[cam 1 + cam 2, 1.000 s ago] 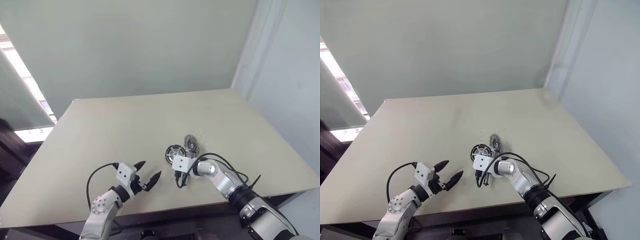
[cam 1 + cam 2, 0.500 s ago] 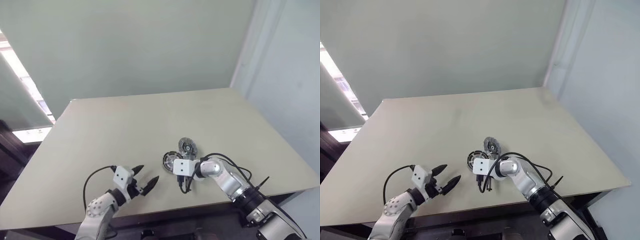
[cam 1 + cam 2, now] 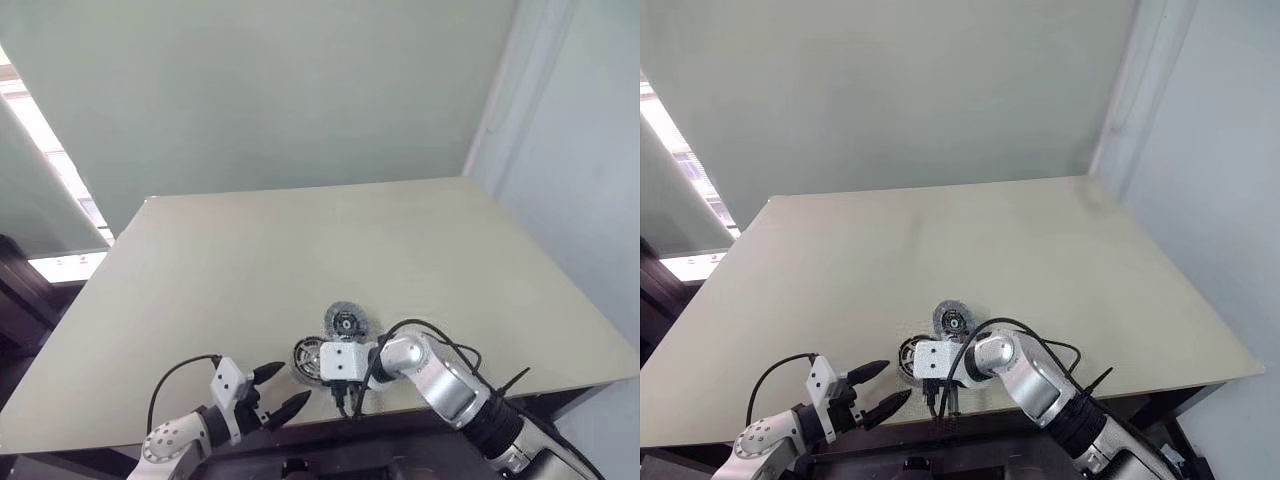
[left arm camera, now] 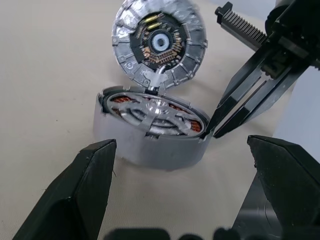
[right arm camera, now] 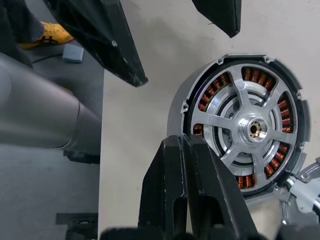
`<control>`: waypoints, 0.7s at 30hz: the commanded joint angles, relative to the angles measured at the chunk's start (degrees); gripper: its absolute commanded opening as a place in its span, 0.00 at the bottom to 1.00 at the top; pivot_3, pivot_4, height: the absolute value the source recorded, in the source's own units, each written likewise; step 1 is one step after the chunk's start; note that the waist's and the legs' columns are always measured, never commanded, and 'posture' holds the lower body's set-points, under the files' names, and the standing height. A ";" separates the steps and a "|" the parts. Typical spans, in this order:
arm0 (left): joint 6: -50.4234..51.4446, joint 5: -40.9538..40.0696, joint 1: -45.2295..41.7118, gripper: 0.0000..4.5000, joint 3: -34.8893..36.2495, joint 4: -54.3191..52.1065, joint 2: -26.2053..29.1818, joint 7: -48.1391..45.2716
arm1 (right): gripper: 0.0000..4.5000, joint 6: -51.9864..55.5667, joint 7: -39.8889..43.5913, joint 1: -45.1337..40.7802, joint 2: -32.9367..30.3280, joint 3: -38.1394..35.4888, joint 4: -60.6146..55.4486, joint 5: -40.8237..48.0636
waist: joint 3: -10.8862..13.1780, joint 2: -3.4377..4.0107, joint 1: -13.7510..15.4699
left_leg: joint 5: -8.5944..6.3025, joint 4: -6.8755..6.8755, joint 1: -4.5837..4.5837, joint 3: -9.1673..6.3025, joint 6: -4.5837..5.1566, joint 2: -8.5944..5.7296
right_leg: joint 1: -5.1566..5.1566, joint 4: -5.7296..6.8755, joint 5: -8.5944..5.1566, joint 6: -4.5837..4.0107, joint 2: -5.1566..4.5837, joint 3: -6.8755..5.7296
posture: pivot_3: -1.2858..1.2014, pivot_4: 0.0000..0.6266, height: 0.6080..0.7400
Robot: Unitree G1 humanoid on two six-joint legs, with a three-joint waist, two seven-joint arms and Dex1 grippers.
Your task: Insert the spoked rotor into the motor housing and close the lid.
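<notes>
Beige table top (image 3: 250, 260) runs wide under everything, and most of it is bare. A pale green wall stands behind the far edge. Past the near edge, in the right wrist view, there is a dark floor with an orange shoe (image 5: 50, 34) and a small grey block (image 5: 73, 53) on it.

Near the front edge of the table sit the small round parts, close together. The motor housing (image 4: 150, 145) is a low round can with red-brown copper wire inside its ring. The spoked rotor (image 5: 252, 129), shiny and silver, lies flat inside the housing, so the copper shows through the gaps between its spokes. The lid (image 4: 159, 42) is a shiny silver disc with a notched rim. It stands tilted up just behind the housing, and its rim looks to be touching the housing's edge.

The right gripper (image 4: 216, 131) has its two black fingers nearly closed. Their tips point down at the housing's rim. They hold the housing by its rim. A black cable loops over the right arm just behind the parts.

The left gripper (image 3: 282, 390) has its fingers spread wide, with nothing between them. It hangs near the front edge of the table, facing the housing but apart from it.
</notes>
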 commanded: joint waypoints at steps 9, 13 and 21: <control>-0.77 -0.54 0.68 1.00 1.51 -2.53 0.22 0.61 | 0.16 -1.79 -5.60 -2.64 0.94 0.28 1.21 -1.91 | 0.00 -0.03 -0.07 | 0.00 0.01 0.01 0.01 0.00 0.01 | 0.01 0.01 0.00 0.00 0.00 -0.01 | 0.52 0.00 1.00; -0.74 -0.37 1.14 1.00 2.02 -2.49 0.50 0.96 | 0.46 -1.83 -6.36 -2.59 0.99 0.22 1.32 -1.45 | 0.00 -0.04 -0.13 | 0.00 -0.01 0.01 0.00 0.00 0.02 | 0.00 0.01 0.00 0.00 0.01 -0.02 | 0.52 0.00 1.00; -0.72 -0.29 2.58 1.00 3.38 -2.79 0.67 1.33 | 0.99 -7.37 -6.14 -4.13 -1.49 0.86 -0.01 -2.40 | 0.00 -0.07 -0.12 | 0.00 -0.01 0.01 0.02 0.00 0.01 | 0.00 0.00 0.00 0.00 0.00 -0.01 | 0.52 0.00 1.00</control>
